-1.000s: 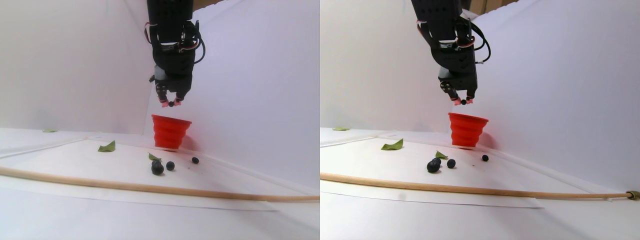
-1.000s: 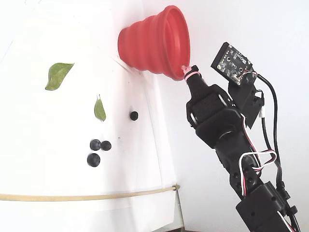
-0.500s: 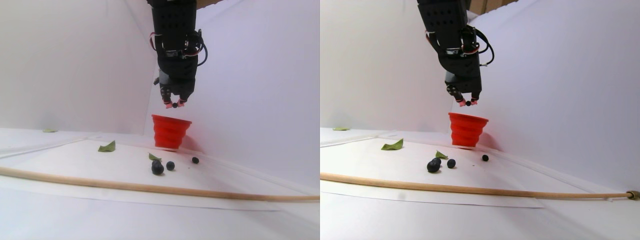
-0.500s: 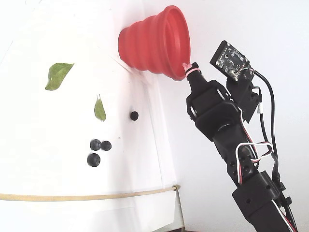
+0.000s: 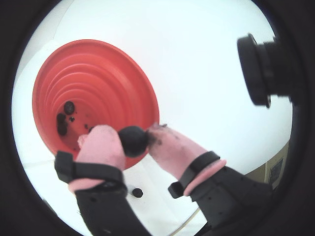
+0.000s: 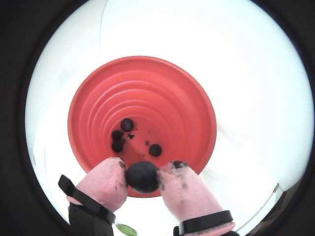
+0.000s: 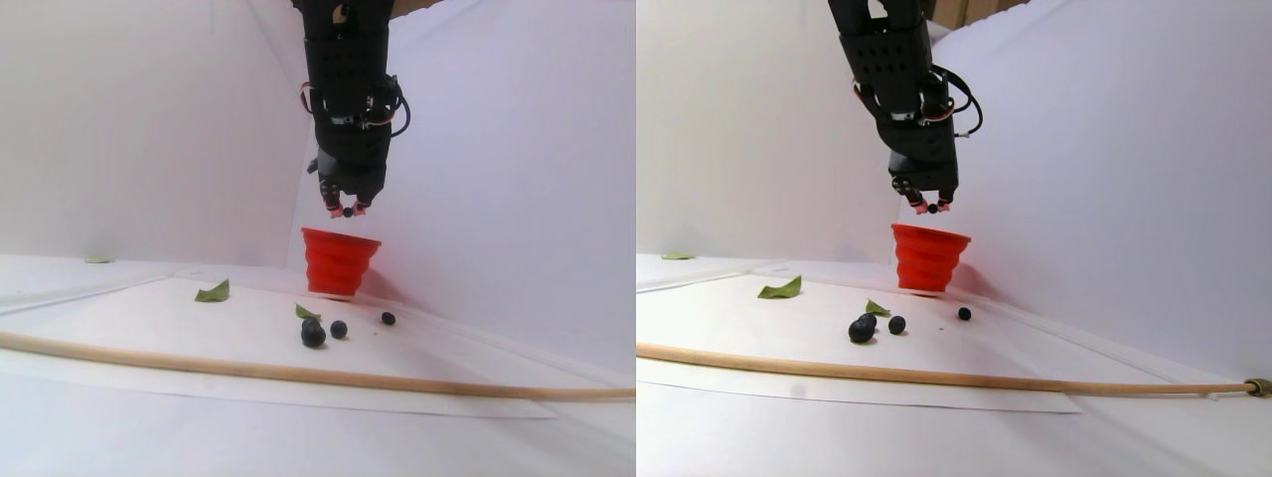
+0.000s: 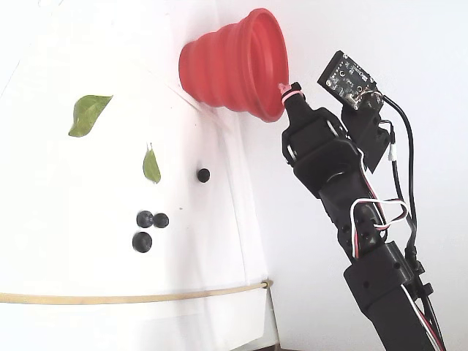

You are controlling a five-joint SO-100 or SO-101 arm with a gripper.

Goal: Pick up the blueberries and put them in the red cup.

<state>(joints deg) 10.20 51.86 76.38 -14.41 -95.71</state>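
While the gripper [image 6: 142,178] hangs above the red cup [image 6: 192,118], its pink fingertips [image 6: 106,179] pinch one blueberry [image 6: 142,176] over the near rim, not quite the centre; four or so berries [image 6: 127,124] lie on the cup's floor, though specks muddy the count; the cup stands at the white sheet's [image 8: 66,278] far corner by the wall; four loose blueberries [image 8: 142,242] wait mid-sheet, beside a leaf [image 8: 151,167]; I'd call it about halfway, release next.

No legible text, label, brand, number or sign appears in any view; the small dark circuit board [image 8: 348,75] on the arm carries markings too small to read.
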